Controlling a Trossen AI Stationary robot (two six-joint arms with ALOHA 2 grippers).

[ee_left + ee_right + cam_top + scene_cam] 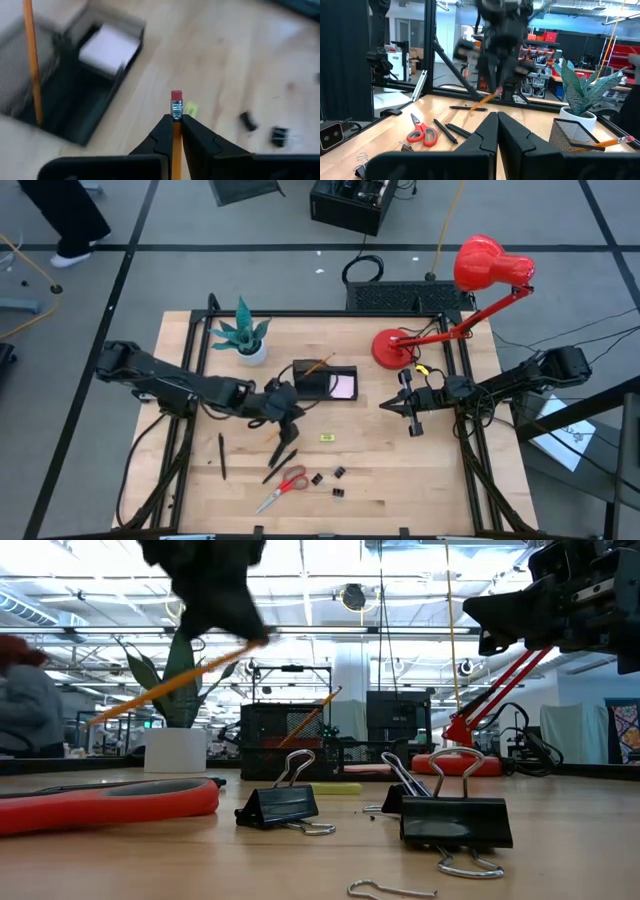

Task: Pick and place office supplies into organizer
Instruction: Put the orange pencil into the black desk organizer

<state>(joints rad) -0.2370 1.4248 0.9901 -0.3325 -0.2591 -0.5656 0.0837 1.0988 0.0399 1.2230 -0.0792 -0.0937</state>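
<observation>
Black pen [221, 455] lying alone on table [180, 340], far left. Left gripper [177, 131] raised off the table just left of organizer [322, 380], fingers pinched tight on an orange pencil [176, 135], eraser end sticking out past the tips. Second pencil [317, 365] already leaning in the organizer, pink pad [343, 386] in its right compartment. Scissors [284, 487], binder clips [338, 472], more pens [282, 460] near front edge. Right gripper [408, 410] idle at right, fingers fully together, empty.

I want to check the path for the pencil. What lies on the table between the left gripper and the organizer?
In the high view, only bare wood shows between the left gripper, shut on a pencil, and the organizer. The yellow piece lies off to the side.
</observation>
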